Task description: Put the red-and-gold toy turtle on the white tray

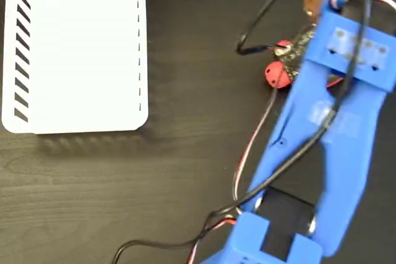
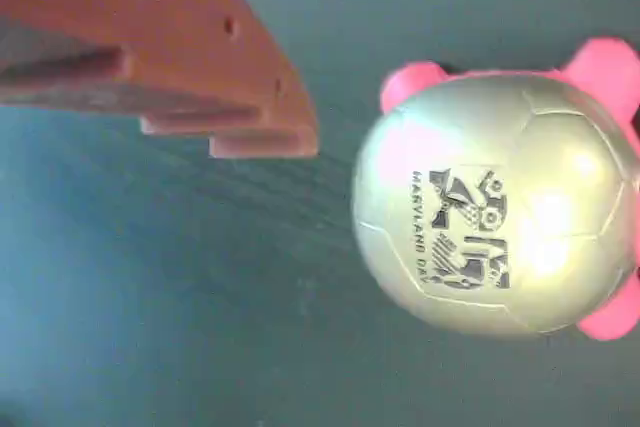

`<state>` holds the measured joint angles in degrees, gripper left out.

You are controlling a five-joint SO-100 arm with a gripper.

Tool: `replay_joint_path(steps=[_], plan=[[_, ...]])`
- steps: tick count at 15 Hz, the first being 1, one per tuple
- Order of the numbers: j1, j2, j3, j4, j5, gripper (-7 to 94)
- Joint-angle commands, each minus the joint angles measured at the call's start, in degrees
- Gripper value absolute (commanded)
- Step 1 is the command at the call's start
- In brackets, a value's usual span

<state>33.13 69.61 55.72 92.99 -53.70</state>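
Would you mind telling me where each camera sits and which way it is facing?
Fixed view: overhead, looking straight down at the dark table, the white tray at upper left, the blue arm at right.
Wrist view: rides on the arm, looking down close; one orange finger shows, upper left.
Shared: the red-and-gold toy turtle, lying on the table, not gripped.

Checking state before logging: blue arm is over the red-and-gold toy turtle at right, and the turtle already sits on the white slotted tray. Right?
Not quite. In the fixed view the flat white slotted tray is bare at upper left; the shiny gold-shelled, red-legged toy turtle lies on the dark wooden table, under the blue arm at right.
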Motion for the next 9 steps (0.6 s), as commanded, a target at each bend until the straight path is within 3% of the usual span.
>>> replay_joint_path(steps=[1,9], plan=[[0.53,4.31,-0.97,-0.18,0.18,56],[2.64,2.46,2.02,-1.93,-2.46,56]])
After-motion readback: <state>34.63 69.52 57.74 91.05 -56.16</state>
